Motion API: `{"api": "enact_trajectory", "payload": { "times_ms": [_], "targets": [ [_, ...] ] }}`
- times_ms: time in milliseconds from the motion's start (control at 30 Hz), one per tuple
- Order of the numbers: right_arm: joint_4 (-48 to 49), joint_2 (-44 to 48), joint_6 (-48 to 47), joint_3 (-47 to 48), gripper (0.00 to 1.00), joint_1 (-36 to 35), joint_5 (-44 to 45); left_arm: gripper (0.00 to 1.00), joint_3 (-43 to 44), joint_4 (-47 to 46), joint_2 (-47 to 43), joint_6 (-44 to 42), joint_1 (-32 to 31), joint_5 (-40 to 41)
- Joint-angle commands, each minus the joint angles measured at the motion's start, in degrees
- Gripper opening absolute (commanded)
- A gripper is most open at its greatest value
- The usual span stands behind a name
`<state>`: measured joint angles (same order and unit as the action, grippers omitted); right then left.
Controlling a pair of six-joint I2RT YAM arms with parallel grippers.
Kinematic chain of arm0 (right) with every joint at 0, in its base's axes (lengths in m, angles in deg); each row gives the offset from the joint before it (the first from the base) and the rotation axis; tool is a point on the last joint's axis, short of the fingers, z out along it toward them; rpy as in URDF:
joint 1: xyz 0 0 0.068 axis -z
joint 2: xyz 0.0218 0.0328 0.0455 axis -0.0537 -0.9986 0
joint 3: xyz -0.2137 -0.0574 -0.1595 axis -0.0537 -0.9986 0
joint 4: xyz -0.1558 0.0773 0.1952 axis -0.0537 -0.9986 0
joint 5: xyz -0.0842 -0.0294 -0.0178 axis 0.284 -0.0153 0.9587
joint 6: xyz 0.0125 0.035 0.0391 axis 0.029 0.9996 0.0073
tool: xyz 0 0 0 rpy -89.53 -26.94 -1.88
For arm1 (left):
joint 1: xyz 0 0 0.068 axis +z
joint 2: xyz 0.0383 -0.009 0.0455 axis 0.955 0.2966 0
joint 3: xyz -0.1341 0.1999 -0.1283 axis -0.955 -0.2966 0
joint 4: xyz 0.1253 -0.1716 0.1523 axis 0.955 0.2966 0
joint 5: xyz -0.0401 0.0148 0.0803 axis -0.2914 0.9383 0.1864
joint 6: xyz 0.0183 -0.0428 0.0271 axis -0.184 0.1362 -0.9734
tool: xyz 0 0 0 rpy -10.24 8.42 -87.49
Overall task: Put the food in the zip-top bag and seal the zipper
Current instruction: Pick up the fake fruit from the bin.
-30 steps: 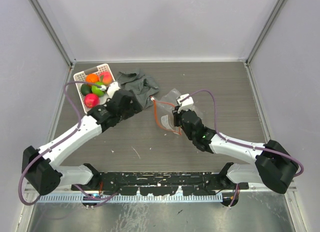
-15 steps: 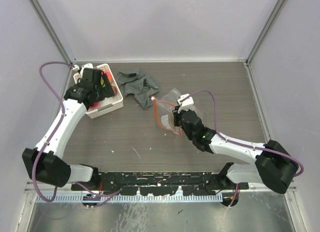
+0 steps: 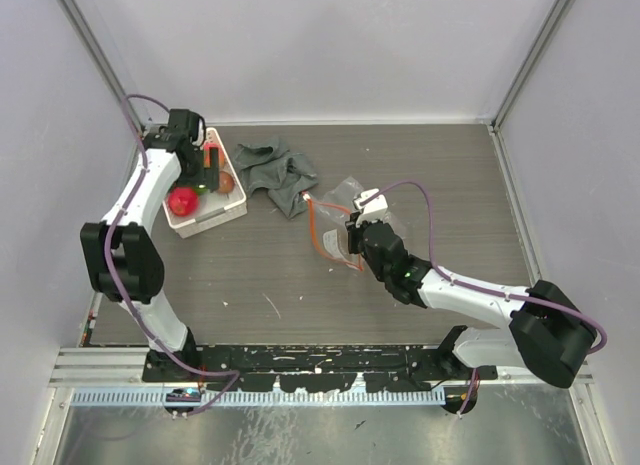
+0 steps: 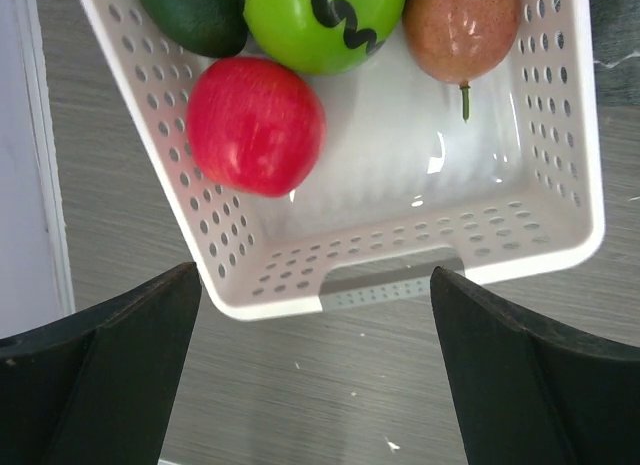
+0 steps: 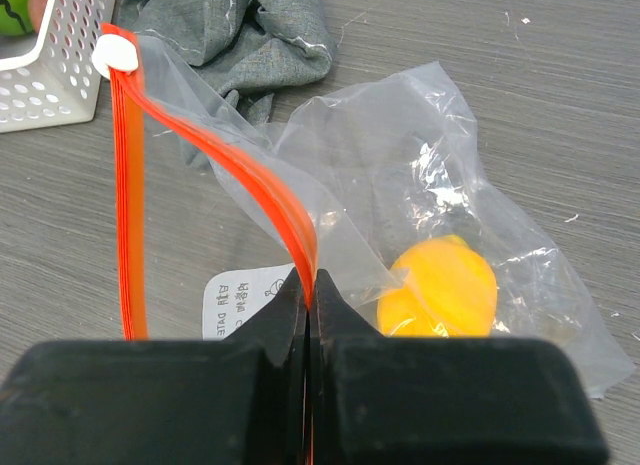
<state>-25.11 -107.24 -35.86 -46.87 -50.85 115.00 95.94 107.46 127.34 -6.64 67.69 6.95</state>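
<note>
Left wrist: tool (image 4: 315,277) newly over basket (image 4: 565,175)

Pale walls (image 3: 320,45), wood-grain table (image 3: 450,175) (scuffed), metal frame (image 3: 100,55)

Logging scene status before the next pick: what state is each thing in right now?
zip-top bag: mouth open, yellow fruit inside
zipper: unsealed, one side pinched
right gripper: shut on the zipper
left gripper: open, empty, above the basket
basket: upright, holds red fruit and others
grey cloth: crumpled
</note>
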Motion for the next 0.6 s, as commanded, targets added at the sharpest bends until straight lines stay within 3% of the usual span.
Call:
{"api": "enact_trajectory", "payload": {
  "times_ms": [0, 233, 567],
  "targets": [
    [3.9, 0.0, -0.5, 0.5, 0.01, 0.2, 0.6, 0.98, 6.6, 4.5, 5.2, -5.9, 1.9, -2.0],
    [4.0, 0.2, -0.8, 0.3, 0.00, 0.2, 0.9, 0.98, 10.0, 5.2, 13.0, -5.9, 5.1, -7.6],
    [4.0, -0.1, -1.0, 0.5, 0.01, 0.2, 0.6, 0.98, 11.6, 4.8, 18.4, -5.8, 6.8, -7.9]
  ]
}}
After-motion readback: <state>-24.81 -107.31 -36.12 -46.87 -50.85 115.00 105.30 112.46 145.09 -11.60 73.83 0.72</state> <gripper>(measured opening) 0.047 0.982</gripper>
